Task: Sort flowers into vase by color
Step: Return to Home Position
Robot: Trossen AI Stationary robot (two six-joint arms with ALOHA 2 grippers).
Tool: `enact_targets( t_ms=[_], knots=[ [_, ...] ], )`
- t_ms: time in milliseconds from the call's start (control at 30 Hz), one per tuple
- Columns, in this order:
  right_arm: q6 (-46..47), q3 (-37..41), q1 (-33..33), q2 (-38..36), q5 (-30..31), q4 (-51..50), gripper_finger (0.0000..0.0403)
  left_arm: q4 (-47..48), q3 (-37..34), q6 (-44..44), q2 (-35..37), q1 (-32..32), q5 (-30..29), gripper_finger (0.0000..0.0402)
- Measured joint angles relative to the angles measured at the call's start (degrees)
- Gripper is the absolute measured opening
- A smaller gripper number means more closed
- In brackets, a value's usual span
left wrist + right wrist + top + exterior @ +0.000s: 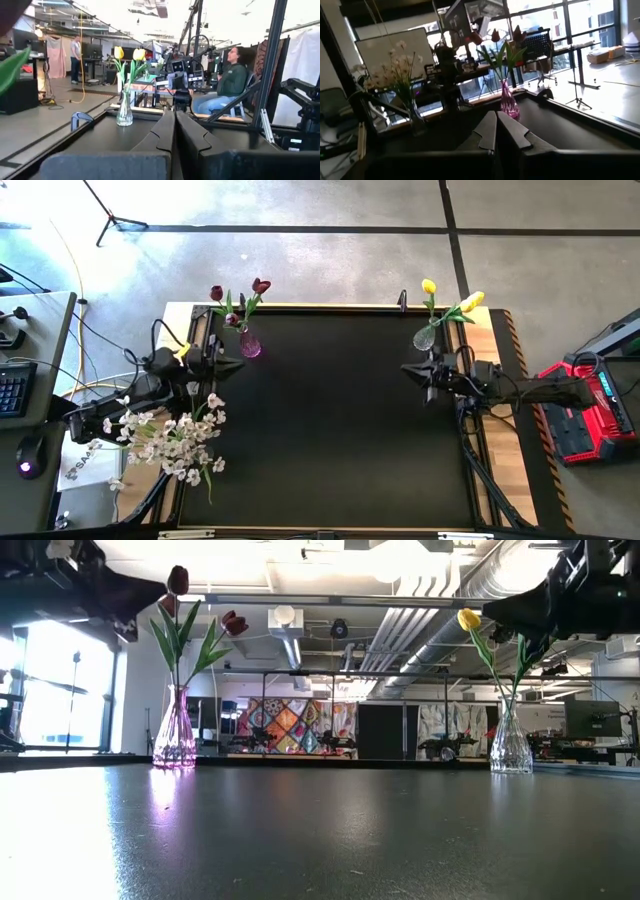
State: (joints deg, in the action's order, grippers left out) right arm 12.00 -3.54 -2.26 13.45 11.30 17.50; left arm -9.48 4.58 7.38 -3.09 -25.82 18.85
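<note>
At the near left edge of the black table (330, 440), the white flowers (172, 438) stand bunched together in a glass vase (415, 120). A bit farther back, the left gripper (236, 363) hangs over the left side of the table. Its two fingers are pressed together and hold nothing. Across from it, over the right side, the right gripper (407, 369) points back at it, well apart. Its fingers are squeezed together too, with nothing between them. At the far edge, three dark red tulips (261, 285) stand in a pink vase (250, 345) on the left. Two yellow tulips (429, 286) stand in a clear vase (425, 337) on the right. Beyond the table, a person (232, 75) sits in the room.
</note>
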Motion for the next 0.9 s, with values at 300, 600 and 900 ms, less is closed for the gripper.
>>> enact_targets(
  t_ms=[300, 600, 900],
  knots=[
    [-2.4, -1.92, -0.02, -5.51, -1.26, -9.03, 0.0, 1.5, -0.05, -1.49, 2.28, -0.13, 2.51, 0.0],
    [-1.96, -1.99, -0.02, -13.24, -1.04, -18.18, 0.0, 6.22, -0.05, -2.49, 2.84, -0.14, 2.68, 0.0],
    [1.24, 1.32, -0.02, -13.25, -3.31, -12.14, 0.0, 0.37, -3.86, 1.11, 2.84, -0.12, 2.68, 0.0]
  ],
)
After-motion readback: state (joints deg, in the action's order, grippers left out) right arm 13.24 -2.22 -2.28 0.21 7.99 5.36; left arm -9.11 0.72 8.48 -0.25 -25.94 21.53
